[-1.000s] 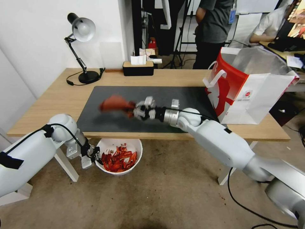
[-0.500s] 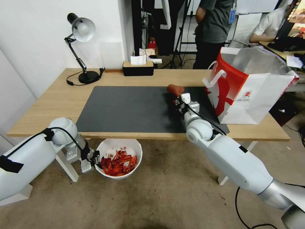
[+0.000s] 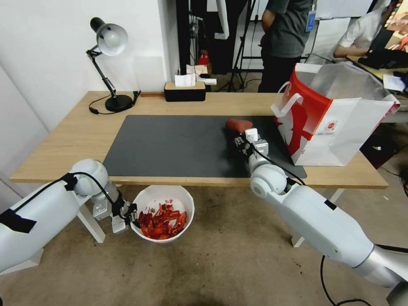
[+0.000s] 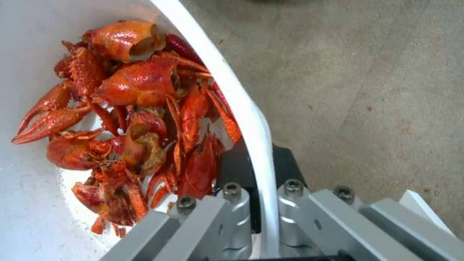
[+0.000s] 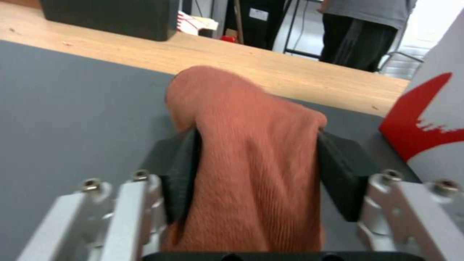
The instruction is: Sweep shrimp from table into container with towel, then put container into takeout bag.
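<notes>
Left tool (image 3: pixel 132 214): below the front edge of the surface (image 3: pixel 80 131), clamped on the near-left rim of the container (image 3: pixel 182 199); in the left wrist view one finger (image 4: pixel 227 170) sits inside the wall and the other outside.
Container: held off to the front of the surface, above the floor (image 3: pixel 221 263), mouth upward.
Shrimp (image 3: pixel 162 221): heaped inside the container, leaning toward the gripped side; claws and shells show in the left wrist view (image 4: pixel 140 119).
Right tool (image 3: pixel 243 135): over the right part of the dark mat (image 3: pixel 170 144), opening around the towel (image 3: pixel 238 125).
Towel: bunched between the black pads (image 5: pixel 181 174), its free end bulging beyond the fingertips, close to the mat.
Takeout bag (image 3: pixel 340 127): upright on the right end of the surface, mouth open, red side panel facing the right tool, near but apart.
</notes>
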Motion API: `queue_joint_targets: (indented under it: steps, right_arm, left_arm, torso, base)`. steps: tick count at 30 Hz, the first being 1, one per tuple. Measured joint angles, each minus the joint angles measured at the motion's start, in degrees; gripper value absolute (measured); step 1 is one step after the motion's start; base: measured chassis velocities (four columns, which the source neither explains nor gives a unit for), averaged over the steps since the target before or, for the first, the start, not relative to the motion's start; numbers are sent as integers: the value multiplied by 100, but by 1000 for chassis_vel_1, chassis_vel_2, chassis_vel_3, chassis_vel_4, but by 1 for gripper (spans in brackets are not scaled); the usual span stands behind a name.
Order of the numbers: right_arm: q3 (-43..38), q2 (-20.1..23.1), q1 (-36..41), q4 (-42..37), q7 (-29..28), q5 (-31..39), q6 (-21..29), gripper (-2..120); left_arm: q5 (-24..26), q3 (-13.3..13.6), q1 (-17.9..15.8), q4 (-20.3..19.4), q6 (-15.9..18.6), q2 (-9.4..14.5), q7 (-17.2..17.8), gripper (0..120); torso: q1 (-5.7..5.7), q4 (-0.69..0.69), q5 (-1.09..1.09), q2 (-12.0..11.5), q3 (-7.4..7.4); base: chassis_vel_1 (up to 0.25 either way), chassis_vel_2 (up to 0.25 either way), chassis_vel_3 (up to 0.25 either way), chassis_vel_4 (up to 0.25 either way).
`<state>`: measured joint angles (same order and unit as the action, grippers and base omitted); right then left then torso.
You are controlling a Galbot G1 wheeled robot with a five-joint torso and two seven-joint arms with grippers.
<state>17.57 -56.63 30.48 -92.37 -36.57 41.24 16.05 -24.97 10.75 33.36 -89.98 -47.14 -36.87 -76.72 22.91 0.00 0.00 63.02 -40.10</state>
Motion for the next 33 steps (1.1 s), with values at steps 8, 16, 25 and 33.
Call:
queue_joint_targets:
  steps: [8,16,25,33]
  right_arm:
    - [1,69,31,-113,-27,0,52,87]
    - [-160,97,237,-276,28,-43,-211,100]
    - [-1075,305,1449,-933,1173,-542,-1849,100]
    - [-2364,484,3690,-1768,2090,-1085,-3111,100]
  left_arm:
    - [-2,-1,-2,3,0,8,-4,0]
    - [-4,-20,31,15,0,19,-4,0]
    - [-12,-78,122,-49,0,19,4,0]
    - [-75,-516,625,-125,0,102,18,0]
  torso:
    - [0,0,0,0,0]
    - [0,0,0,0,0]
    - [0,-1,1,0,0]
    - [0,1,-1,0,0]
  base:
    - [0,0,0,0]
    - [0,0,0,0]
    - [0,0,0,0]
    - [0,0,0,0]
